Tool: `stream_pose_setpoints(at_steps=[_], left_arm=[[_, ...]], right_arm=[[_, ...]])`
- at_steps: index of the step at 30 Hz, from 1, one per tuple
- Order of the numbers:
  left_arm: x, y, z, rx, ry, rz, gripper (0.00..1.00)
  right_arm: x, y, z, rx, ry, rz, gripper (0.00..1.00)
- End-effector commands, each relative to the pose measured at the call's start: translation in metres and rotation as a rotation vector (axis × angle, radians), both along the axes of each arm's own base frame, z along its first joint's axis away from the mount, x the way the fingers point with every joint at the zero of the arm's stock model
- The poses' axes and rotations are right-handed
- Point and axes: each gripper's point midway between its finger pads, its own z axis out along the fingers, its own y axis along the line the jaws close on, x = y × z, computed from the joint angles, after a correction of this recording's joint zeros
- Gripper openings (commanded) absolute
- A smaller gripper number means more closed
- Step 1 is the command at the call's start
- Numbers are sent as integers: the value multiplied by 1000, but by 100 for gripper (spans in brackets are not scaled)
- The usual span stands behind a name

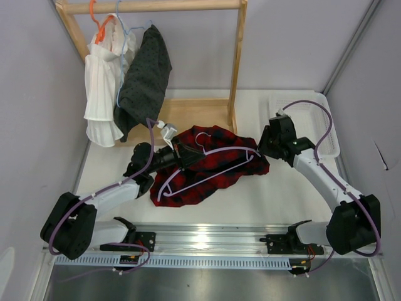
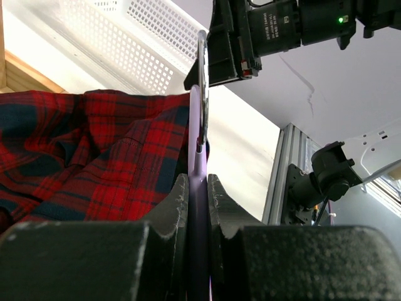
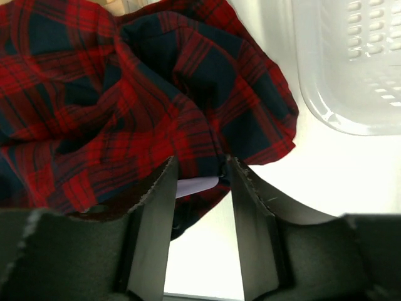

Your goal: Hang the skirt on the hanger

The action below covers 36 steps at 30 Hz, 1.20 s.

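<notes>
Left claw [image 2: 197, 183] grips the hanger [image 2: 194, 119]; right claw [image 3: 202, 168], jaws apart astride the skirt [image 3: 94, 94] hem, could pinch cloth alone and drag it off.

Showing three hangers: orange hanger [image 1: 95, 19], blue hanger [image 1: 123, 34], lilac hanger [image 1: 213, 171] | three garments: white garment [image 1: 103, 88], dotted garment [image 1: 145, 72], checked skirt [image 1: 219, 135] | one wooden rack [image 1: 156, 6] | one white basket [image 1: 326, 125] | two arms: left arm [image 1: 106, 194], right arm [image 1: 326, 179]
</notes>
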Motion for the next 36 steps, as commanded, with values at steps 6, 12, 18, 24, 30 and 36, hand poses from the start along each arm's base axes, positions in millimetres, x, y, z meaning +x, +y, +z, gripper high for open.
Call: stream_pose_setpoints(at_steps=[6, 12, 18, 24, 30, 36], left_arm=[[-2, 6, 33, -49, -141, 28, 0], [-2, 6, 33, -68, -146, 28, 0], [0, 3, 33, -72, -146, 20, 0], [6, -3, 34, -49, -128, -1, 0], [17, -17, 36, -6, -90, -53, 0], [21, -32, 29, 42, -58, -113, 0]], right_arm=[[7, 23, -14, 101, 11, 50, 45], [5, 29, -15, 119, 43, 79, 43], [8, 3, 17, 90, -71, -17, 54], [7, -8, 57, 83, -202, -42, 57], [-4, 3, 77, 78, -288, 72, 57], [-12, 30, 93, 39, -356, 218, 56]])
